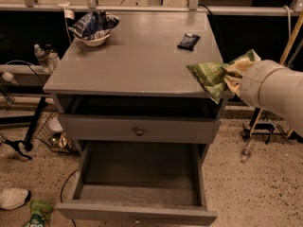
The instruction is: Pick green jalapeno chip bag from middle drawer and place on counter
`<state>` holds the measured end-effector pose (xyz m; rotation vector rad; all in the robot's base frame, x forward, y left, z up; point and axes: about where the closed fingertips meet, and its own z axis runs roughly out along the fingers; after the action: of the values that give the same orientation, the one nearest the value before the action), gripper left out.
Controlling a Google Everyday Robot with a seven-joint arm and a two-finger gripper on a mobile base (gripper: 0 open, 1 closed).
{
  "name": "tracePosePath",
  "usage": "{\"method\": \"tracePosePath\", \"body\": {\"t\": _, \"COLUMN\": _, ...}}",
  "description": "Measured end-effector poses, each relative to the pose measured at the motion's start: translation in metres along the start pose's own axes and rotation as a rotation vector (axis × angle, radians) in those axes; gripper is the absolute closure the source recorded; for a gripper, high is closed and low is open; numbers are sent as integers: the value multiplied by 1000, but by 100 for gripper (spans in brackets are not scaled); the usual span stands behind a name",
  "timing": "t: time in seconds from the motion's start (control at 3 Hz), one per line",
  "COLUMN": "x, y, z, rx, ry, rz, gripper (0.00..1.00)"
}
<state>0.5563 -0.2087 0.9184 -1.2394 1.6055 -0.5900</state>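
At frame right, your gripper (229, 74) clamps the green jalapeno chip bag (207, 75) in its fingers at the desk (137, 56) rim. The middle drawer (142, 167) is empty; only placing remains.

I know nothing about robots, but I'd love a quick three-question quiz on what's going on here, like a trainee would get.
1. True or false: the green chip bag lies in the open drawer.
2. What holds the bag? A) the gripper B) a bowl C) the floor
3. Fill in: the small dark packet lies on the ____.

Key:
1. False: the bag is in the air by the right front corner of the counter.
2. A: the gripper, at the right of the cabinet, is shut on the bag.
3. Counter.
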Motion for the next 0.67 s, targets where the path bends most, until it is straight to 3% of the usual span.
{"method": "tracePosePath", "body": {"t": 0.33, "x": -28, "y": -13, "z": 23, "rx": -23, "ry": -39, "rz": -50, "gripper": 100}}
{"method": "tracePosePath", "body": {"t": 0.67, "x": -43, "y": -28, "z": 66, "rx": -72, "ry": -64, "rz": -39, "gripper": 100}}
